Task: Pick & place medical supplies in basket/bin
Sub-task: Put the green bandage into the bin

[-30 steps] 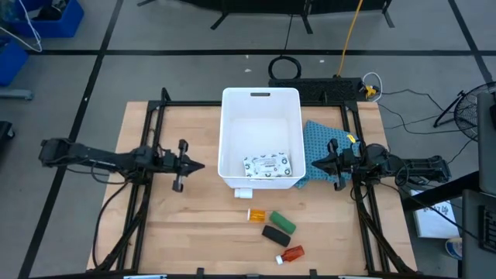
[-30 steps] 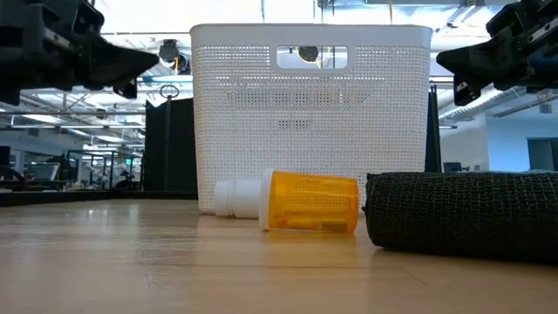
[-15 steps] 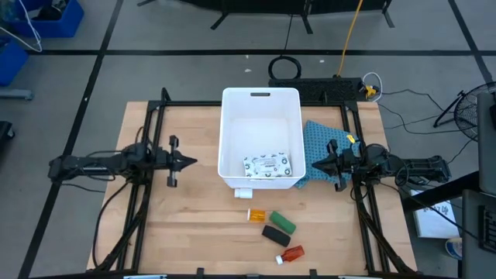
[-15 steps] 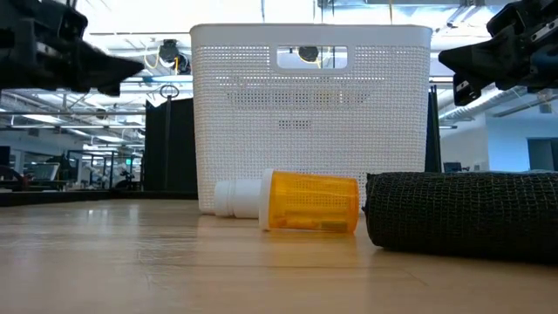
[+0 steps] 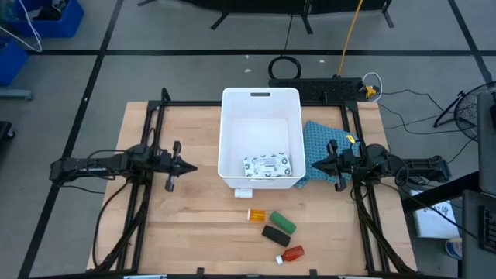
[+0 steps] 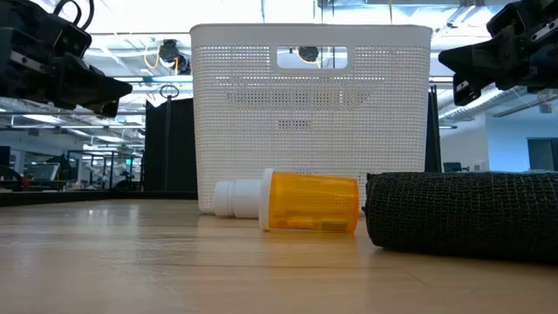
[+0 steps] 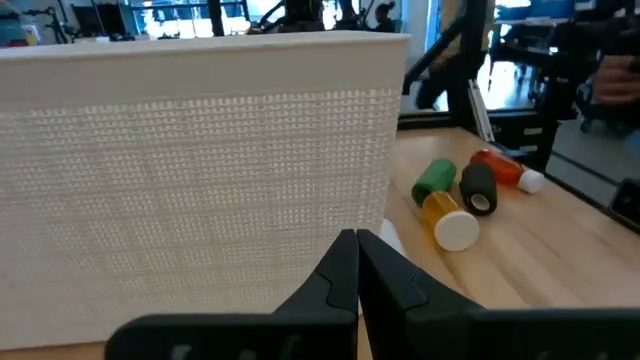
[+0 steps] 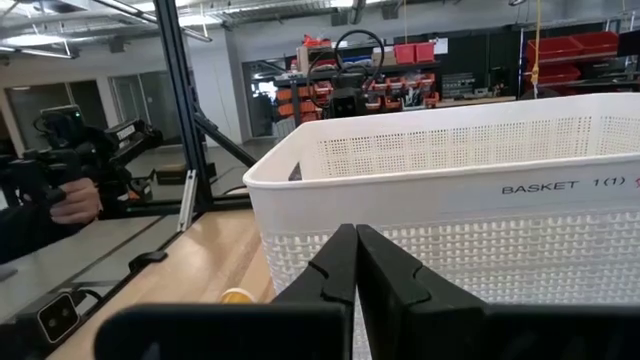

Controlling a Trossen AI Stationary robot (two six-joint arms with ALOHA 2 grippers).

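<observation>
Judged light and rigid, all five loose supplies: best pinched across the short width, low and square. Orange-and-white plastic vial (image 5: 256, 215) lay on its side, round and smooth, likely to roll or slip unless taken across the amber barrel rather than the white cap. Green roll (image 5: 283, 223) and black roll (image 5: 274, 234) looked matte, with longer sides that should offer a sure hold. Red white-capped bottle (image 5: 291, 254) was small and round-bodied, probably slick too.

Lay in a loose cluster on the pale wooden table (image 5: 194, 232), just in front of the white perforated plastic tub (image 5: 260, 101), white bottle nearest it, red bottle farthest toward the table's front edge. Sat apart from one another or barely touching; could not tell which for green and black. Flat white printed packet (image 5: 267, 165) rested already inside the tub, on its floor near the front wall. Blue patterned cloth (image 5: 319, 143) showed beside the tub's right wall.

Left gripper (image 5: 188, 165) hung left of the tub, fingers pressed together on nothing. Right gripper (image 5: 314, 163) hung over the cloth just beside the tub's right wall, likewise closed and empty.
</observation>
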